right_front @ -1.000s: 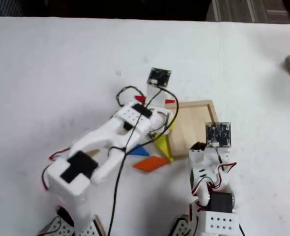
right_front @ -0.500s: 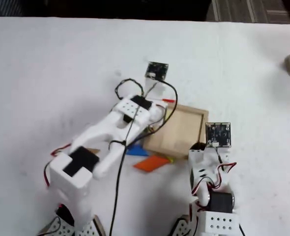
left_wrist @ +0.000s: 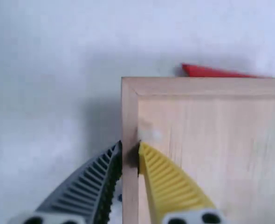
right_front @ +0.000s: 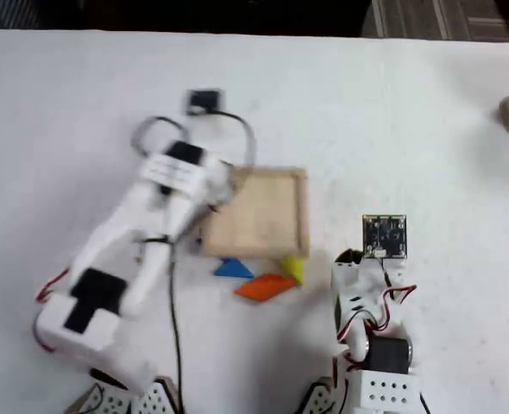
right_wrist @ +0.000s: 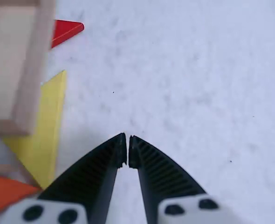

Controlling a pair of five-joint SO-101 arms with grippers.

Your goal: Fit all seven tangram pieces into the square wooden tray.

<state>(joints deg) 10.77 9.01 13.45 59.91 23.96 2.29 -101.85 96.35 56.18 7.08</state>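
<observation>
Wooden tray [right_front: 263, 216]: held up off the white table [right_front: 410, 112], its pale floor open to my overhead feed
Left gripper [left_wrist: 129, 151]: clamped on the tray's wall close to a corner, the grey finger [left_wrist: 91, 182] outside the wall and the yellow finger [left_wrist: 168, 182] inside it
Right gripper [right_wrist: 127, 149]: tips all but touching, nothing between them, over the table off one corner of the tray and apart from it
Yellow piece [right_front: 293, 268]: outside the tray, just beside its outer wall at the corner nearest the right arm
Blue triangle [right_front: 233, 268]: outside the tray, just beside the wall that faces the arms
Orange piece [right_front: 266, 286]: a little farther out from that same wall, between blue and yellow
Red piece [left_wrist: 212, 71]: as I see it, outside the tray, showing past the wall opposite the arms
</observation>
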